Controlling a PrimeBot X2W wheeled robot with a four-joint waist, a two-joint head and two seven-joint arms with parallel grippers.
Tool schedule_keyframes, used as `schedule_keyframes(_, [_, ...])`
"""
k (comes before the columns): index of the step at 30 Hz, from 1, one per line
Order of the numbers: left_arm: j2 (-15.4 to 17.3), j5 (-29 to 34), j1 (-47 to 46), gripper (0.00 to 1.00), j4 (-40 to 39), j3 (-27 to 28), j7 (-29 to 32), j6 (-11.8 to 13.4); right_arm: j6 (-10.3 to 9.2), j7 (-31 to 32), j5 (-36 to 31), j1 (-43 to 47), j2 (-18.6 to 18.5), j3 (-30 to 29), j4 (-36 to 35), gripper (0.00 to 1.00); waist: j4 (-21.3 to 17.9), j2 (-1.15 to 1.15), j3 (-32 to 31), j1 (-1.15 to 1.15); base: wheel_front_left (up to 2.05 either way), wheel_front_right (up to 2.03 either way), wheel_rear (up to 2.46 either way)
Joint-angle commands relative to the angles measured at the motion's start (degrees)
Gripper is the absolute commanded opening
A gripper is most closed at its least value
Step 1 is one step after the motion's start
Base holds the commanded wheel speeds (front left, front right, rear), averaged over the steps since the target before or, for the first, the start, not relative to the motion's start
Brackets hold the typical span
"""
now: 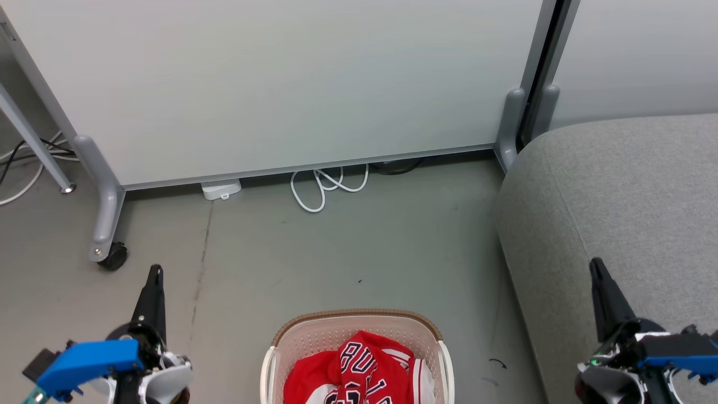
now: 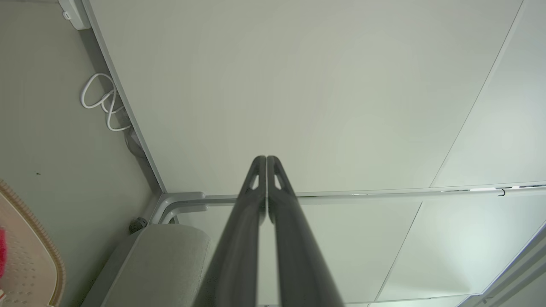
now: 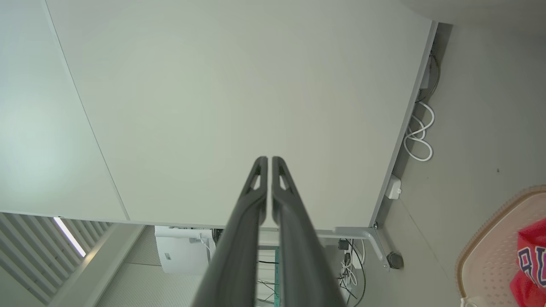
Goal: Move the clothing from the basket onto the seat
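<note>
Clothing [image 1: 363, 367] heaped in basket [image 1: 317, 338], seat [image 1: 617, 196] alongside

Office-like room with a wheeled partition panel [image 1: 280, 84] and loose white cable [image 1: 325, 188].

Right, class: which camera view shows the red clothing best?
The head view: the clothing lies heaped in the basket, lettering visible, though the bottom edge crops it. The right wrist view catches one lettered corner; the left wrist view, a thin red sliver at its left edge.

One basket [image 1: 359, 312]; one heap of clothing [image 1: 359, 370]; one seat [image 1: 617, 191]; one coiled cable [image 1: 310, 209].
</note>
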Motion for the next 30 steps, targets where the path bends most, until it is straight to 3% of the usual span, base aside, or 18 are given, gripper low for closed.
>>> schedule_keyframes(1, [0.0,0.0,0.1,1.00,0.1,0.0,0.0,0.0,0.00,0.0,0.0,0.1,0.0,0.0,0.1,1.00,0.0,0.00,0.0,0.00,0.00,0.00,0.00])
schedule_keyframes(12, [-0.2,2.7,1.4,1.00,0.1,-1.0,-2.6,0.0,-0.06,-2.7,-3.2,1.0,0.2,1.0,0.7,1.00,0.1,0.00,0.1,0.00,0.00,0.00,0.00])
schedule_keyframes(30, [-0.1,20.0,0.9,1.00,-3.3,-3.1,-7.2,0.0,-0.03,-7.2,-18.1,0.7,0.1,2.8,-3.1,1.00,0.4,0.00,0.2,0.00,0.00,0.00,0.00])
